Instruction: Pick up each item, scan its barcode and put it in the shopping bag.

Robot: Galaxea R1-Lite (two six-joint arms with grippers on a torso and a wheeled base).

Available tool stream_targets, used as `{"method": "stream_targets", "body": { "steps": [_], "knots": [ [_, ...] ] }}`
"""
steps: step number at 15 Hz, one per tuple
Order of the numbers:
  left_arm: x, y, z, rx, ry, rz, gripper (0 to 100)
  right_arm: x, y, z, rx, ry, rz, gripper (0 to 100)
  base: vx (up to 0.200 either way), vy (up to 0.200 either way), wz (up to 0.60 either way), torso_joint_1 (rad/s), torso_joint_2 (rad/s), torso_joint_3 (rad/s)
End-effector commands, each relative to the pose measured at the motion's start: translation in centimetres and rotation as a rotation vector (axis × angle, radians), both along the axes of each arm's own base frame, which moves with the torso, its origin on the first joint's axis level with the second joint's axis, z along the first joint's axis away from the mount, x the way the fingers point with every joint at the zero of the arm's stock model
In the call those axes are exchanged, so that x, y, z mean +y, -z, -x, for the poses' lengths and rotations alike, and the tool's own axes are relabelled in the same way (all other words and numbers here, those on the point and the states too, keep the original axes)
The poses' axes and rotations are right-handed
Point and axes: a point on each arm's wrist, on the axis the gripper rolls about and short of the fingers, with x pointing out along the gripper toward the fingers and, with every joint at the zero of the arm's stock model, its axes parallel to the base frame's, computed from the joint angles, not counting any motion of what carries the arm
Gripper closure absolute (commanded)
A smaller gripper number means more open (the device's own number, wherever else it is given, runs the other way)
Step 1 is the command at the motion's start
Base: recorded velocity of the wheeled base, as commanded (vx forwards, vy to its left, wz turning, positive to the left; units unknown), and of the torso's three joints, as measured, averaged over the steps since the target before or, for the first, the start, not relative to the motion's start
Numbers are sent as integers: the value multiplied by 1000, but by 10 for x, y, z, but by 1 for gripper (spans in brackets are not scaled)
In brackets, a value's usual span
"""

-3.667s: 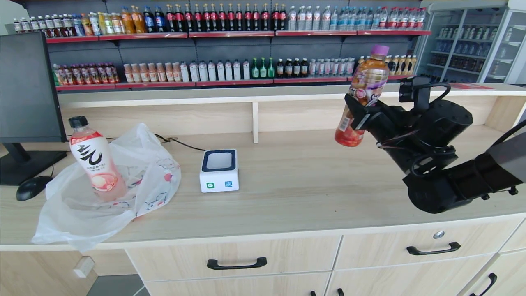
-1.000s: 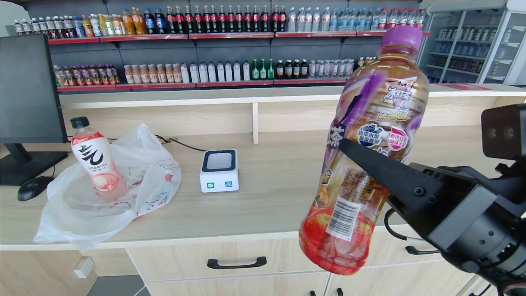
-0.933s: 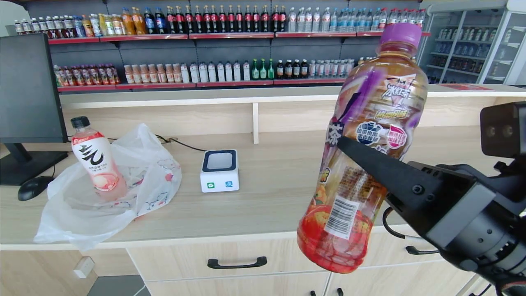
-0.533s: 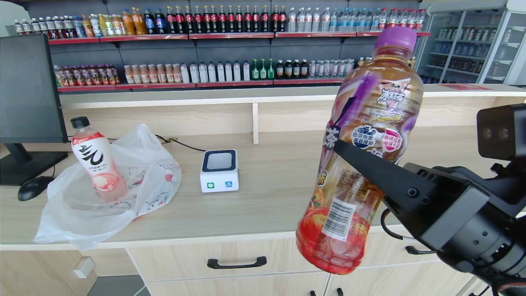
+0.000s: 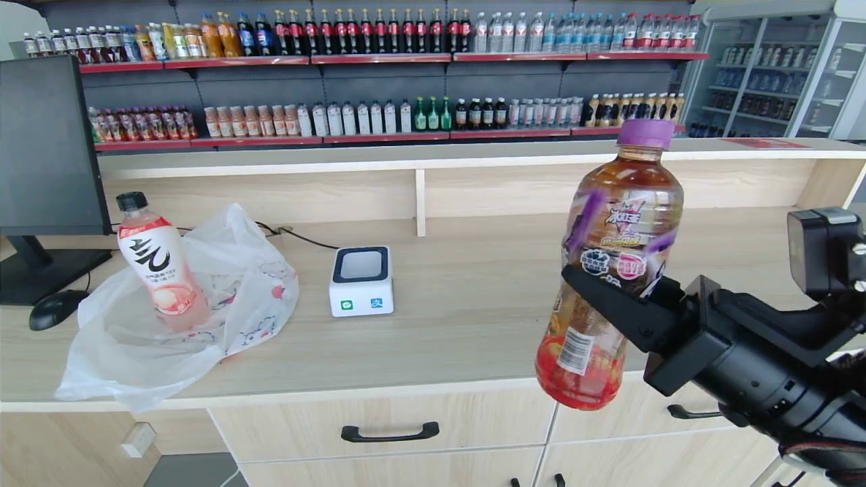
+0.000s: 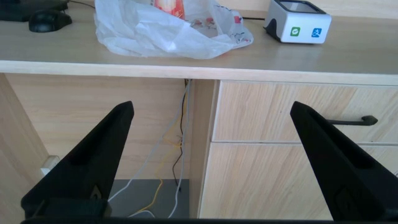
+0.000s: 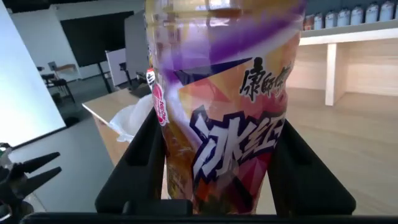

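Head view is showing the right gripper (image 5: 612, 287) clamping around the middle of a tea bottle (image 5: 616, 223) and holding it in the air in front of the counter (image 5: 473, 304), above the counter's front edge and tilting slightly. Its purple cap is pointing up and the reddish base is hanging lowest. A purple and orange label is wrapping the bottle, carrying round badges, and a white barcode patch (image 5: 575, 341) near the base is facing the camera. Large white characters are running across the label in the right wrist view.

A white scanner (image 5: 361, 281) with a dark-framed window is sitting mid-counter, well apart from the held bottle. To the scanner's left, a clear shopping bag (image 5: 237, 297) is lying open with a pink bottle (image 5: 159, 264) standing in it, black brush-style characters on its white label. A monitor (image 5: 47, 149) and mouse (image 5: 53, 308) are sitting beyond the bag.

The left gripper (image 6: 211, 109) is hanging with fingers spread wide, holding nothing, below counter level facing the drawer fronts (image 6: 292, 155).
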Motion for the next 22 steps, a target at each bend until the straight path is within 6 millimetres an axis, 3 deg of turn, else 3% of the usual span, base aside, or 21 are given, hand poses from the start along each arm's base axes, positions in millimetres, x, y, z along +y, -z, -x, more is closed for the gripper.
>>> {"method": "stream_targets", "body": {
  "steps": [1,4,7,10,22],
  "knots": [
    [0,0,0,0,0,-1,0,-24,13,-25,-28,189,113,100,0,0,0,0,0,0],
    [0,0,0,0,0,-1,0,-48,12,-44,-90,378,195,100,0,0,0,0,0,0],
    [0,0,0,0,0,-1,0,-56,5,-54,-89,525,158,100,-200,0,0,17,2,-1],
    [0,0,0,0,0,-7,0,-54,2,-58,-111,532,141,100,-67,0,0,2,2,-1],
    [0,0,0,-3,-3,16,0,-62,-4,-36,-134,541,135,100,0,183,0,7,2,3]
  ]
}}
